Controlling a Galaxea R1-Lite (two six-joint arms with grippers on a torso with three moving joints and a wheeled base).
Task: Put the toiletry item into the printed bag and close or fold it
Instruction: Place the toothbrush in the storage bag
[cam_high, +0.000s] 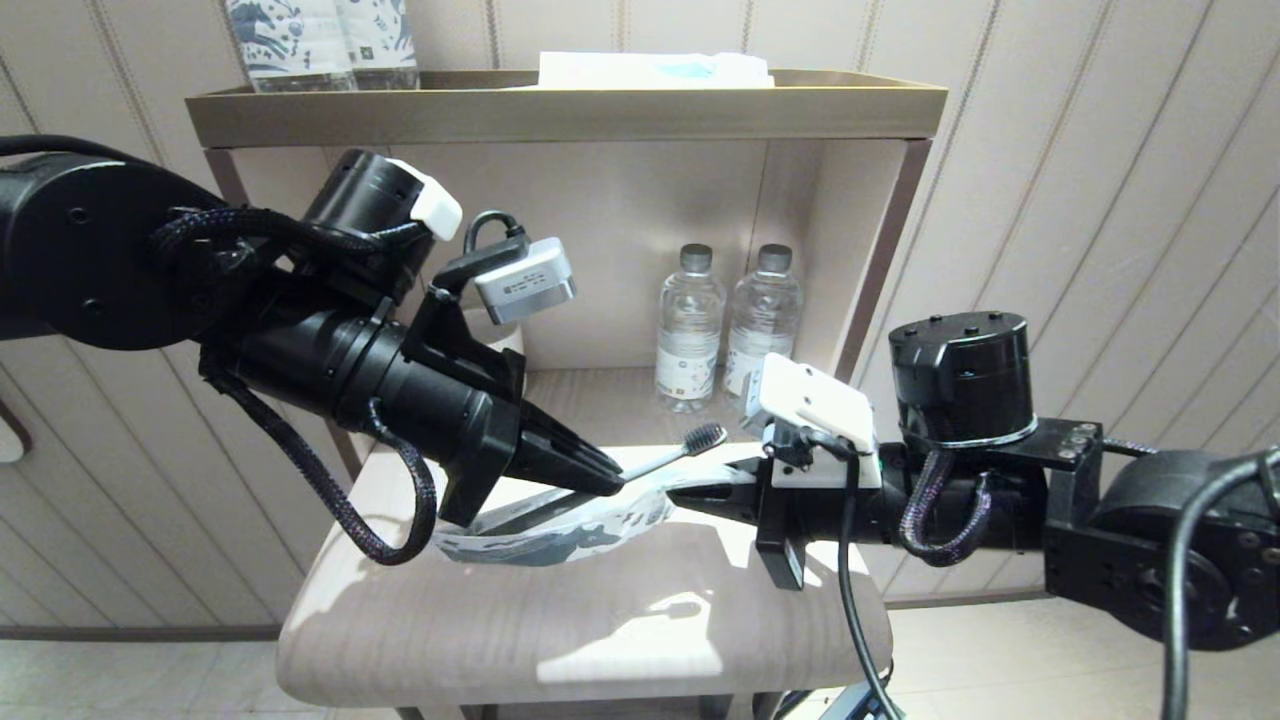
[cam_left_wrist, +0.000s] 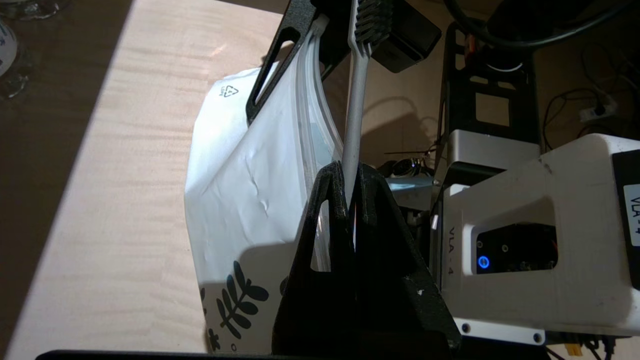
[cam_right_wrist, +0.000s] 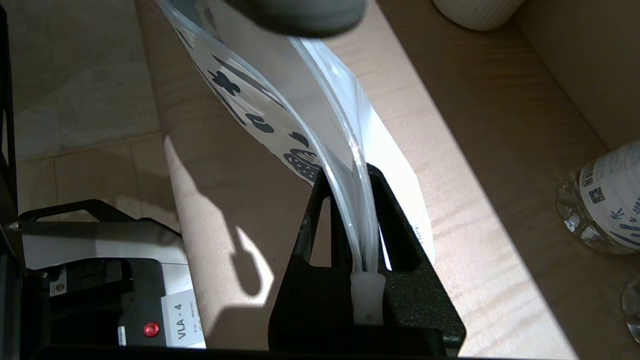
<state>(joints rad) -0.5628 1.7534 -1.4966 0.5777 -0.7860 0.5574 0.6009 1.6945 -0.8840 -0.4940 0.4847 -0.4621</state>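
The grey toothbrush (cam_high: 668, 455) hangs in the air above the wooden shelf, its dark bristle head pointing toward the right arm. My left gripper (cam_high: 610, 478) is shut on its handle (cam_left_wrist: 354, 120). The printed bag (cam_high: 570, 525), white with dark blue doodles, sags below and between both grippers. My right gripper (cam_high: 685, 493) is shut on the bag's zip end, its white slider (cam_right_wrist: 367, 295) sitting between the fingers. In the left wrist view the bag (cam_left_wrist: 245, 185) hangs beside the toothbrush. In the right wrist view the bag (cam_right_wrist: 280, 100) runs away from the jaws.
Two clear water bottles (cam_high: 727, 325) stand at the back of the shelf (cam_high: 600, 620), near the right arm. A white ribbed cup (cam_right_wrist: 475, 10) stands further back. Upright printed packs (cam_high: 320, 40) and a white box sit on the top tray (cam_high: 560, 110).
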